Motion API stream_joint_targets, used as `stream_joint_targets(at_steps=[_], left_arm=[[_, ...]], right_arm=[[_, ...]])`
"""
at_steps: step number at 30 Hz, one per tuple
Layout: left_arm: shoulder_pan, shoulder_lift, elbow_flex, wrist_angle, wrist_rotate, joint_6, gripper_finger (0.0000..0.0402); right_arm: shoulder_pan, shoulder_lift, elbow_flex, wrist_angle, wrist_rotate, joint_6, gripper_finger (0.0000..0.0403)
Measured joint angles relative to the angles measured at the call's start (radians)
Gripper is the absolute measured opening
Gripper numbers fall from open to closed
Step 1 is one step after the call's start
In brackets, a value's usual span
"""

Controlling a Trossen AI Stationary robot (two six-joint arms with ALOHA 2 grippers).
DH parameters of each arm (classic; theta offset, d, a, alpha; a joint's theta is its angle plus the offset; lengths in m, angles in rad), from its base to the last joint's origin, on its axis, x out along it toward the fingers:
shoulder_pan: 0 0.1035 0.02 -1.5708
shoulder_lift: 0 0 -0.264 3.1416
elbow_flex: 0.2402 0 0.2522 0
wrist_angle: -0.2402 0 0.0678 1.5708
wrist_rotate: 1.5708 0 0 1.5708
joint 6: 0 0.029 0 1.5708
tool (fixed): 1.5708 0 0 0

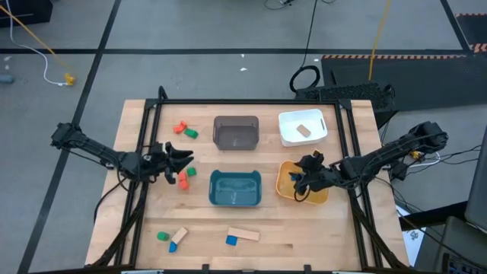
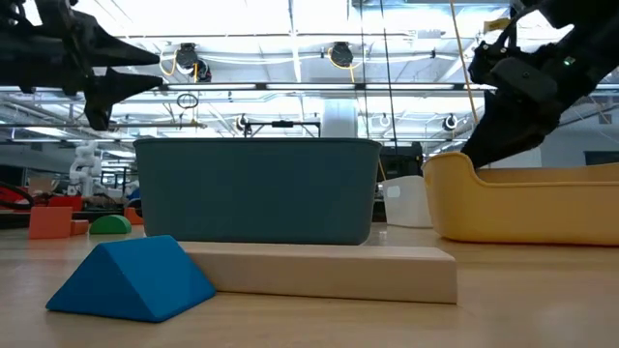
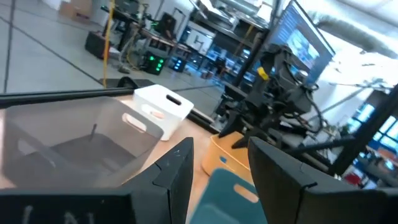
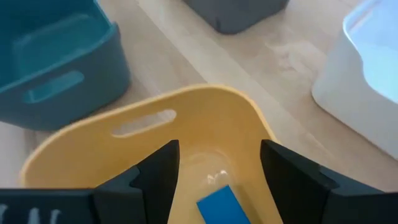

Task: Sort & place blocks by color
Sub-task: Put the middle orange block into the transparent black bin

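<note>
My right gripper (image 4: 217, 174) hangs open above the yellow tray (image 1: 288, 185), slanting down. A blue block (image 4: 221, 204) lies flat on that tray's floor below the fingers, clear of them. My left gripper (image 3: 221, 168) is open and empty. It is held level above the table (image 1: 179, 160), left of the teal tray (image 1: 235, 188), with orange blocks (image 1: 183, 180) just below it. A red block (image 1: 180, 128) and a green block (image 1: 190, 134) lie farther back. Near the front edge lie a green block (image 1: 162, 237), a wood-and-blue piece (image 1: 178, 239), a blue wedge (image 2: 131, 280) and a wooden bar (image 2: 329, 274).
A grey tray (image 1: 236, 133) stands at the back middle. A white tray (image 1: 293, 137) at the back right holds a plain wood block (image 1: 303, 130). A black frame (image 1: 251, 103) borders the work area. Bare wood lies between the trays and the front blocks.
</note>
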Motion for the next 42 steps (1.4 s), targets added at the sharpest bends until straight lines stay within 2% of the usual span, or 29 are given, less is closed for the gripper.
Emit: stream_joint_targets(at_steps=[5, 13, 18, 22, 27, 34, 42], left_arm=[[0.000, 0.000, 0.000, 0.000, -0.104, 0.001, 0.0154], [0.000, 0.000, 0.000, 0.003, -0.087, 0.006, 0.0154], [0.000, 0.000, 0.000, 0.007, -0.169, 0.066, 0.0154], [0.000, 0.000, 0.000, 0.013, -0.184, 0.135, 0.0154], [0.014, 0.000, 0.000, 0.016, -0.318, 0.130, 0.0154], [0.039, 0.000, 0.000, 0.050, -0.303, 0.118, 0.0154], [0.057, 0.000, 0.000, 0.055, -0.310, 0.079, 0.0154]], right_arm=[[-0.007, -0.002, 0.000, 0.072, -0.001, -0.056, 0.0215], [-0.007, -0.059, 0.000, 0.175, -0.004, -0.171, 0.0215], [-0.007, -0.130, 0.000, 0.225, -0.004, -0.221, 0.0215], [-0.007, -0.185, 0.000, 0.240, -0.003, -0.256, 0.0215], [-0.007, -0.227, 0.000, 0.240, 0.002, -0.278, 0.0215], [-0.007, -0.230, 0.000, 0.242, 0.003, -0.285, 0.0215], [-0.007, -0.233, 0.000, 0.307, 0.001, -0.397, 0.0215]])
